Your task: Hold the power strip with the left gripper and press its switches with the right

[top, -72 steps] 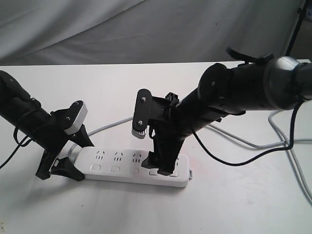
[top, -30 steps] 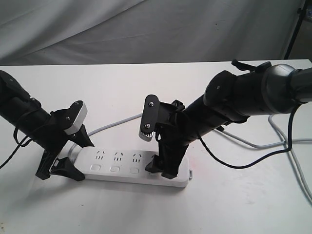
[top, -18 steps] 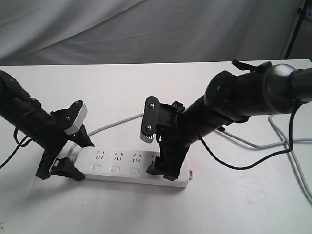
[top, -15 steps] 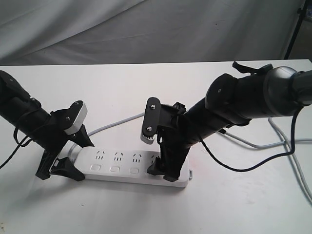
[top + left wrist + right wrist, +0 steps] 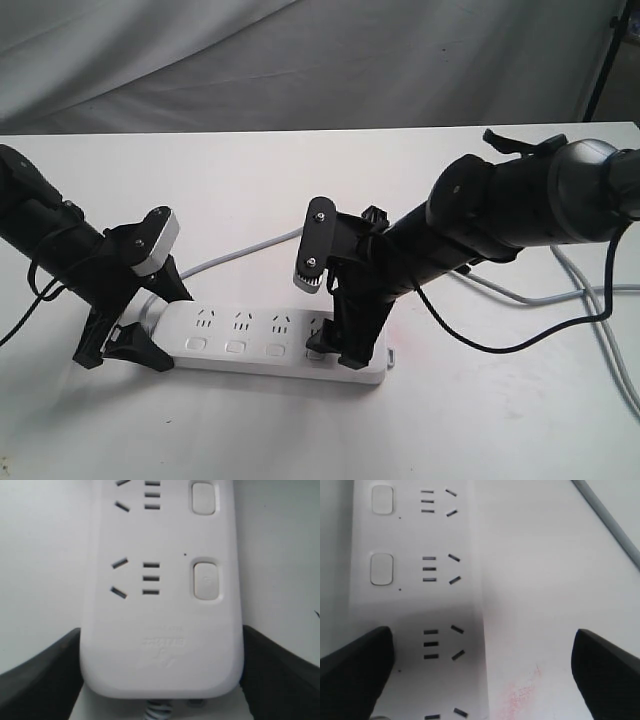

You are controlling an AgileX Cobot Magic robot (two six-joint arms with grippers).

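The power strip lies flat on the white worktop. It is a long white bar with rounded ends and a row of socket groups, with a rounded-square switch beside each group. Its grey cord leaves the end held in the left hand, whose black fingers press against both long sides of the strip, grasping it. The right hand stands over the strip's other half, released and spread wide. One finger lies over the switch row; whether it presses down cannot be told. The other finger hangs past the socket-side edge, above bare worktop. Two uncovered switches show just ahead of the first finger.
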